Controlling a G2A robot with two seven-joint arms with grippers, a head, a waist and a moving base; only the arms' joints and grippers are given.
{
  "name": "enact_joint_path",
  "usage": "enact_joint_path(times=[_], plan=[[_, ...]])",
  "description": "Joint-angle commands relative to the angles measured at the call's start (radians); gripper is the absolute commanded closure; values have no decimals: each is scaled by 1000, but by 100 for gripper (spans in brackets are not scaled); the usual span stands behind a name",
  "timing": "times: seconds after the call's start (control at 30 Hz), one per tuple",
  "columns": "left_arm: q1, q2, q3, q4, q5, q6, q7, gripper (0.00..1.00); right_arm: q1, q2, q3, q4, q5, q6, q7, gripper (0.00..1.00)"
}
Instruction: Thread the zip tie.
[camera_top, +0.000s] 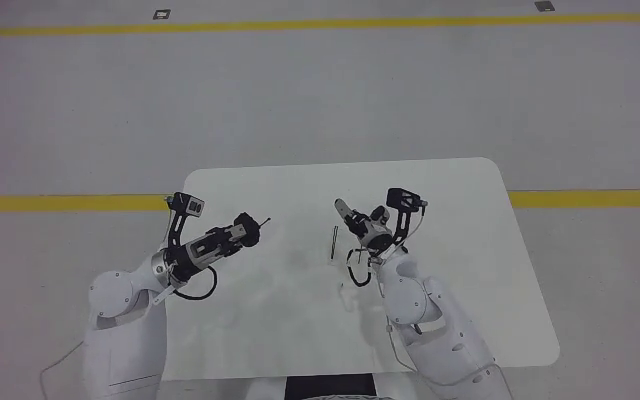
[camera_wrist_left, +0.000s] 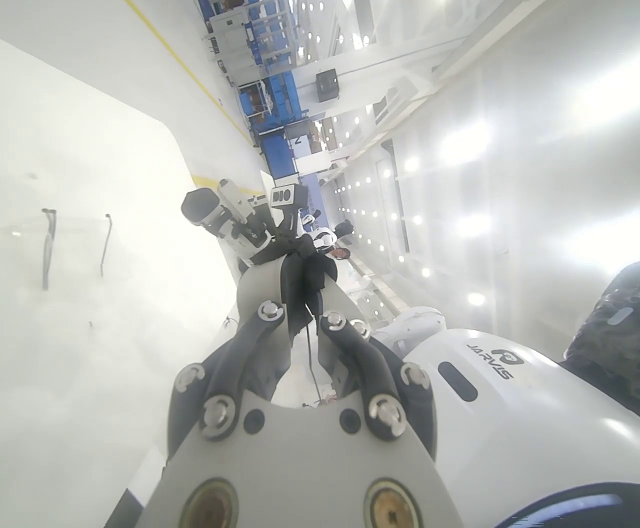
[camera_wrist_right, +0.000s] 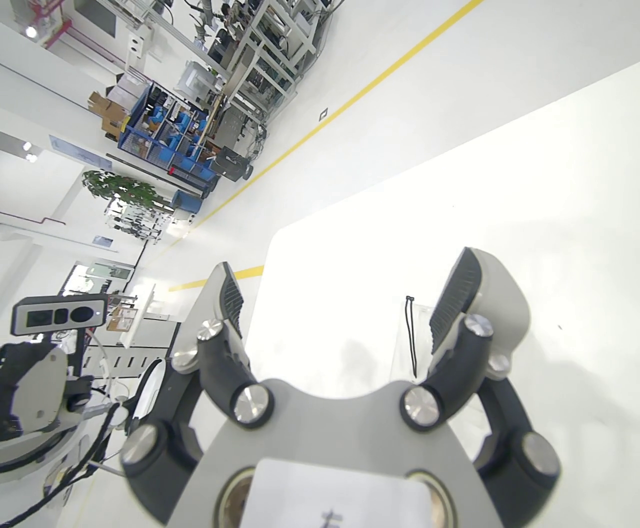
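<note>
My left gripper (camera_top: 249, 229) hovers over the left part of the white table (camera_top: 470, 200). It is shut on a thin black zip tie (camera_top: 263, 221) whose tip pokes out past the fingertips. In the left wrist view the same gripper (camera_wrist_left: 300, 257) pinches the dark strip (camera_wrist_left: 300, 290) between its grey fingers. A second black zip tie (camera_top: 334, 242) (camera_wrist_right: 411, 334) lies flat on the table near the middle. My right gripper (camera_top: 346, 213) (camera_wrist_right: 345, 295) hangs open just right of that tie, nothing between its ribbed pads (camera_wrist_right: 457, 292). The left wrist view shows the right gripper (camera_wrist_left: 212, 212) farther off, and the lying tie (camera_wrist_left: 105, 245).
Another dark strip (camera_wrist_left: 47, 250) lies beside the flat tie; I cannot tell whether it is a tie or a shadow. A faint transparent sheet (camera_wrist_right: 425, 312) seems to lie under the tie. The table's rounded corner (camera_wrist_right: 272, 240) is beyond the right gripper.
</note>
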Motion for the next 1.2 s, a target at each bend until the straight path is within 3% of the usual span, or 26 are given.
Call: enact_joint_path(times=[0.0,0.1,0.2,0.27,0.53,0.6,1.0,1.07,1.17], plan=[[5,7,-14,11,4,-5,-8,100,0,0,0,0,0,0,0,0],[6,16,-12,26,-14,-13,-13,100,0,0,0,3,-5,-2,2,0],[5,17,-11,27,-21,-25,-2,100,26,8,-18,27,-130,6,75,0],[5,17,-11,27,-21,-25,-2,100,51,13,-38,48,-247,33,164,0],[5,17,-11,27,-21,-25,-2,100,102,15,-88,86,-471,26,442,0],[5,17,-11,27,-21,-25,-2,100,114,16,-101,90,-478,-4,514,0],[5,17,-11,27,-21,-25,-2,100,125,13,-106,106,-446,-24,540,0],[5,17,-11,27,-21,-25,-2,100,159,10,-115,118,-426,-47,609,0],[5,17,-11,27,-21,-25,-2,100,202,3,-119,119,-378,-41,694,0]])
